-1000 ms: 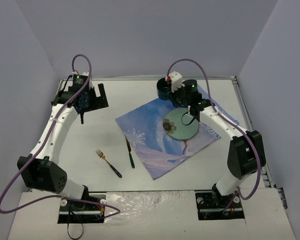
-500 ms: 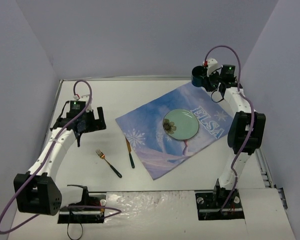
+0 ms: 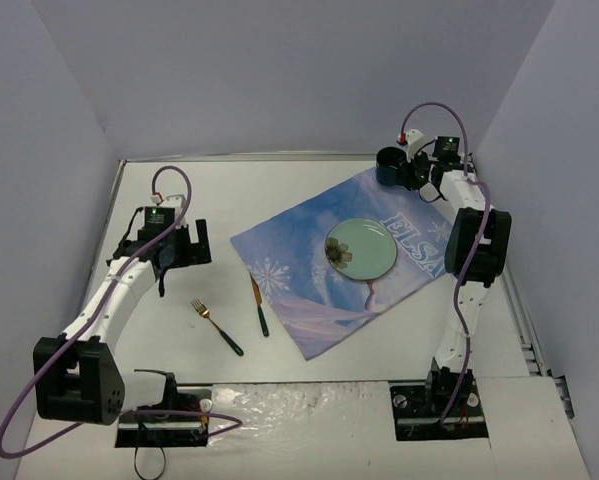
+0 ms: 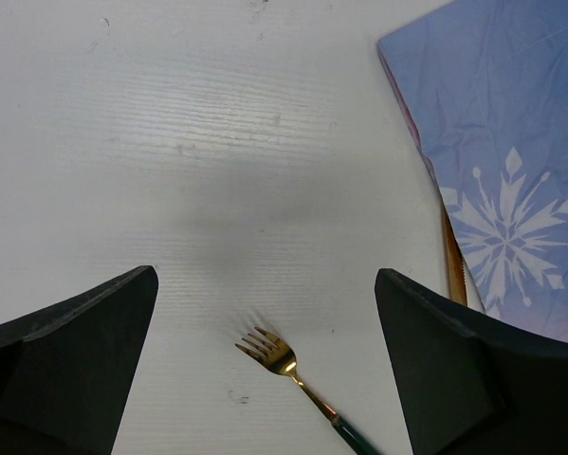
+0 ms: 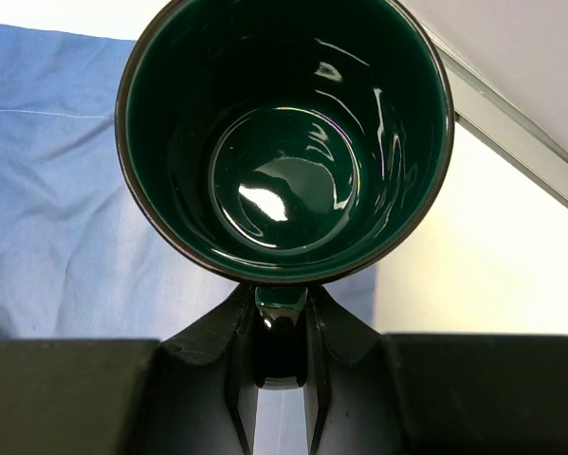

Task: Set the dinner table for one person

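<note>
The white dinner table [image 3: 279, 190] carries a blue Elsa cloth [image 3: 309, 265] with a pale green plate [image 3: 361, 247] on it. A gold fork with a dark handle [image 3: 217, 326] and a knife [image 3: 259, 305] lie left of the cloth; the fork also shows in the left wrist view [image 4: 288, 368]. My left gripper [image 3: 169, 258] is open and empty, above the table just beyond the fork's tines. My right gripper [image 3: 419, 172] is shut on the handle of a dark green mug [image 5: 284, 142], upright over the cloth's far right corner [image 3: 391, 165].
Grey walls close in the table on three sides. A metal rail [image 5: 511, 128] runs along the edge just behind the mug. The knife's blade [image 4: 451, 265] lies against the cloth's left edge.
My right arm has swung the mug from behind the plate to the far right corner. My left gripper has come nearer, toward the fork.
</note>
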Motion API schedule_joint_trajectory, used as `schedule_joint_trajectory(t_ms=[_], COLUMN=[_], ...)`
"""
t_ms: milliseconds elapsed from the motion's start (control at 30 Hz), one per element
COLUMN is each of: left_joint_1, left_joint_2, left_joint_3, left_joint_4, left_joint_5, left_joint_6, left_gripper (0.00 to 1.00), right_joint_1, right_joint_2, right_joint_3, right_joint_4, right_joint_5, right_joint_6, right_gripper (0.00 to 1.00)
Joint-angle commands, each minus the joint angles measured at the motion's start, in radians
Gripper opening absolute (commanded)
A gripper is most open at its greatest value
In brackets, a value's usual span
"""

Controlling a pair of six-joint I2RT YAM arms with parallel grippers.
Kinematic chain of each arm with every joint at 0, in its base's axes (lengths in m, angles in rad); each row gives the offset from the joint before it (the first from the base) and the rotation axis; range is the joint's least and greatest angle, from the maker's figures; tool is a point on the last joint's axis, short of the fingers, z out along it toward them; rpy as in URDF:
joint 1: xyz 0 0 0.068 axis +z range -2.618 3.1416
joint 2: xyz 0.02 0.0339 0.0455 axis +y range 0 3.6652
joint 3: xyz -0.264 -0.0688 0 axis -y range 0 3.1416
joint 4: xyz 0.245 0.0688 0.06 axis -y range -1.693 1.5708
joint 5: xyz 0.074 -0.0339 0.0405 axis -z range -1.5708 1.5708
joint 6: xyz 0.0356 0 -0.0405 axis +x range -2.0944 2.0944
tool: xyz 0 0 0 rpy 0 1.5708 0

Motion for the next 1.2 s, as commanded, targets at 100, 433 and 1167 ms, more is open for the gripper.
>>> schedule_joint_trajectory(t_ms=[100, 433, 1167], left_joint_1=[0.007, 0.006, 0.007], left_joint_2=[0.021, 0.035, 0.047], left_joint_3=[0.024, 0.024, 0.025], left_joint_4=[0.058, 0.054, 0.049], left_joint_5=[-0.019, -0.025, -0.028], left_joint_6=[0.027, 0.038, 0.036], left_gripper=[0.97, 0.97, 0.97], right_joint_1=[0.008, 0.01, -0.008], right_joint_2=[0.001, 0.06, 0.071], right_joint_3=[0.082, 0.091, 0.068], right_joint_4=[0.092, 0.092, 0.092], right_joint_5=[-0.078, -0.058, -0.028], right_joint_6=[-0.031, -0.042, -0.058], right_gripper=[0.0, 0.0, 0.18])
